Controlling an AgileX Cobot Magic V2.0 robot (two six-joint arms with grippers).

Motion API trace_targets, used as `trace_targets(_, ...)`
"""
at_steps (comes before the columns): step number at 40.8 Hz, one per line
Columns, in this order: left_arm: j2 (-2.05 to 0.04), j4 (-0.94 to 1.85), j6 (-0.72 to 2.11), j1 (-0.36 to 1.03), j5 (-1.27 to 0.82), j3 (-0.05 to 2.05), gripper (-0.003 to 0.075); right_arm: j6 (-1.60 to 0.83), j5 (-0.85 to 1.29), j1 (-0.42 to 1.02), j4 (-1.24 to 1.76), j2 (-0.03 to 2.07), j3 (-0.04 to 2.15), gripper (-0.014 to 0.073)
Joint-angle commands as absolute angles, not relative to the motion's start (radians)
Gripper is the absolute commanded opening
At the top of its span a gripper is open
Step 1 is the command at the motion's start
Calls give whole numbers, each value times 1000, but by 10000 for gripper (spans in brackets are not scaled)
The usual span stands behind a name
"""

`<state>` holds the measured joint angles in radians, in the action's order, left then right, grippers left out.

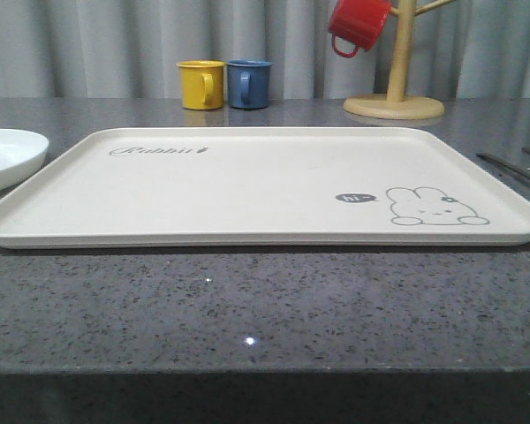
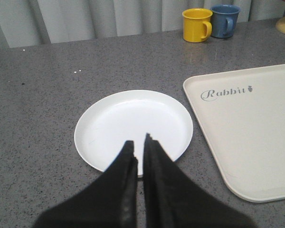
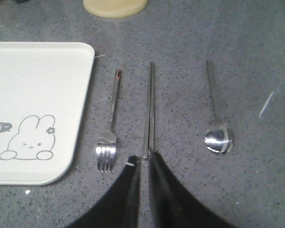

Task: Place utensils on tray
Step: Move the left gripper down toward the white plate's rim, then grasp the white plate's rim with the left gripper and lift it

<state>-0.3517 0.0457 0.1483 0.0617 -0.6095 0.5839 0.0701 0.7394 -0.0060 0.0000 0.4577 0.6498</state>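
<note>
The cream tray with the rabbit drawing lies in the middle of the grey table. Left of it sits the white plate. In the left wrist view my left gripper hangs shut over the near rim of the plate, holding nothing, with the tray beside it. To the right of the tray lie the fork, the chopsticks and the spoon, side by side. My right gripper is shut, its tips just short of the chopsticks' near ends.
A yellow mug and a blue mug stand behind the tray. At the back right a red mug hangs on a wooden mug stand. Bare table lies in front of the tray.
</note>
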Motion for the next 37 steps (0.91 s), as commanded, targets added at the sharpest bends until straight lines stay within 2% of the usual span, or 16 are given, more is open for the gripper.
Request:
trace_targets(1, -366, 50, 141, 61, -532, 612, 242, 39, 674, -12, -12, 472, 676, 287)
trace_targets(4, -366, 50, 141, 61, -536, 612, 418, 39, 674, -12, -12, 472, 676, 427)
trace_targets(6, -366, 49, 141, 61, -551, 612, 491, 39, 674, -12, -12, 472, 676, 476)
trace_targets(8, -372, 48, 141, 61, -575, 620, 516, 39, 674, -12, -12, 472, 676, 493)
trace_targets(17, -511, 41, 141, 61, -795, 703, 515, 39, 674, -12, -12, 472, 676, 487)
trace_targets(28, -766, 10, 141, 61, -897, 777, 515, 39, 674, -12, -12, 472, 676, 487)
trace_targets(34, -877, -44, 141, 49, -848, 804, 515, 39, 674, -12, -12, 472, 676, 487)
trace_targets(37, -926, -45, 141, -7, -779, 812, 515, 39, 674, -12, -12, 472, 676, 487)
